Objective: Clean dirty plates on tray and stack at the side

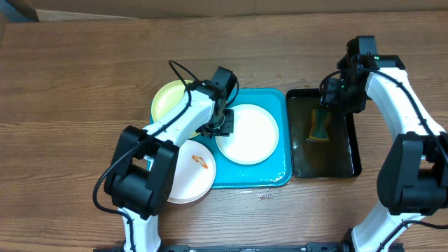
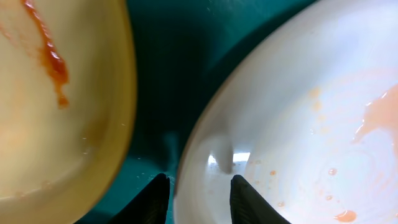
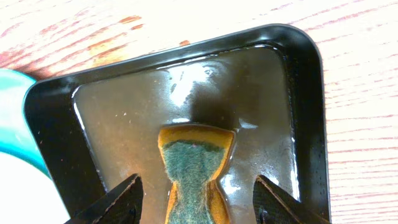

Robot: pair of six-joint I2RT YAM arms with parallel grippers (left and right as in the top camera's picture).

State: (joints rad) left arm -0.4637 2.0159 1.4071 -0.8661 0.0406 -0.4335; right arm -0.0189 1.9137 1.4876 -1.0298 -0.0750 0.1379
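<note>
1 white plate (image 1: 252,136) lies flat on the turquoise tray (image 1: 276,175), left gripper (image 2: 199,190) parted astride its rim. Right gripper (image 3: 198,190) gapes wide over the lengthwise sponge (image 3: 194,155).

Premises appeared to be a robotics lab bench. A left arm (image 1: 175,120) and a right arm (image 1: 397,94) stood at a wood-grain table (image 1: 70,84), with a turquoise tray (image 1: 278,176) and a water-filled black tray (image 1: 330,162) staged between them.

The turquoise tray (image 1: 269,175) lies flat mid-tabletop, holding one white plate (image 1: 248,134). The lime green plate (image 1: 170,100) lies at its far-left corner. A red-smeared white plate (image 1: 187,175) lies at its near-left corner.
</note>
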